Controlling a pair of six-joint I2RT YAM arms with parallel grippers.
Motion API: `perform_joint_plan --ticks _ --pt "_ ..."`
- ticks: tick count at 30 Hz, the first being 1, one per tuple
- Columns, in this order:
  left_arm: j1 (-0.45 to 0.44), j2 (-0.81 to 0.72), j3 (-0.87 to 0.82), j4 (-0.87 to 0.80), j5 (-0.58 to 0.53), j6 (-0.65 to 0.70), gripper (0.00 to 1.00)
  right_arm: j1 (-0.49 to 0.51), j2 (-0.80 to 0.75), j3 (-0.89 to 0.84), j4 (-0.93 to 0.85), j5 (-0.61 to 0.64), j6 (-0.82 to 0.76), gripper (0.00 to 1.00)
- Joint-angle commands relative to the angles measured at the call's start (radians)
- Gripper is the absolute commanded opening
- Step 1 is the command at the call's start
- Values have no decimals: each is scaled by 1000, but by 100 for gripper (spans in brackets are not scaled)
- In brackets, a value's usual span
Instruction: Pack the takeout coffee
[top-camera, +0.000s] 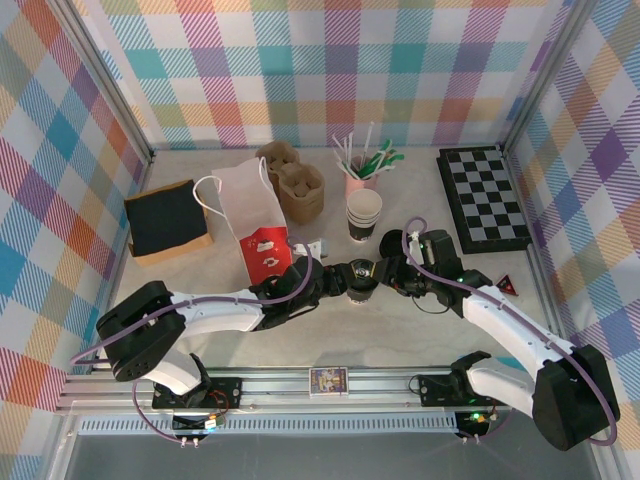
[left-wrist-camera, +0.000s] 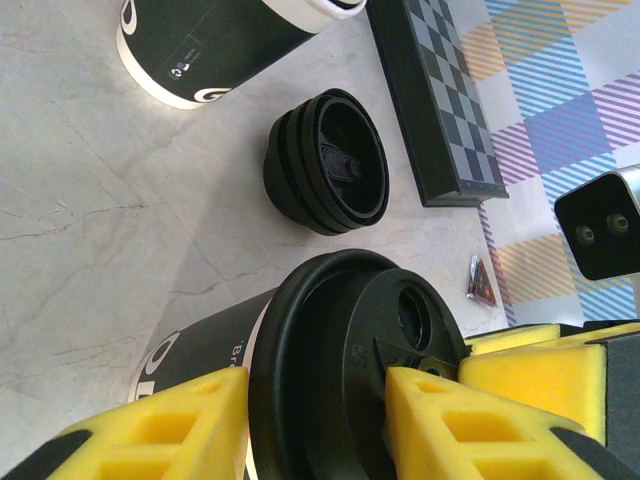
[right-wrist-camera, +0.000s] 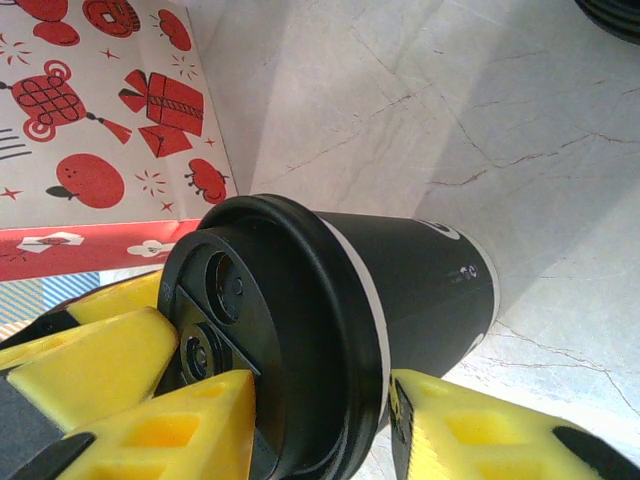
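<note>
The takeout coffee (top-camera: 358, 288) is a dark-banded paper cup with a black lid (left-wrist-camera: 350, 350), standing on the table to the right of the red-and-white paper bag (top-camera: 252, 218). My left gripper (top-camera: 338, 282) comes in from the left. One of its yellow fingers (left-wrist-camera: 150, 435) lies against the cup wall under the lid rim and the other presses on the lid top. My right gripper (top-camera: 386, 274) holds the same cup (right-wrist-camera: 420, 290) from the right, one finger (right-wrist-camera: 160, 430) on the lid and one below the rim. Both are shut on it.
A stack of loose black lids (left-wrist-camera: 325, 160) and a stack of lidless cups (top-camera: 364, 213) stand just behind the coffee. A chessboard (top-camera: 483, 197) lies at the right, brown cup carriers (top-camera: 295, 180) and a pink cup of straws (top-camera: 360, 165) at the back, a dark box (top-camera: 165, 220) at the left.
</note>
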Motion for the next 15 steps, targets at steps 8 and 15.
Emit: perform_joint_plan --ticks 8,15 --pt "-5 71 -61 -83 23 14 39 5 7 -37 -38 62 -36 40" --pt "-18 79 -74 -77 16 25 39 5 -26 -71 -34 73 -27 40"
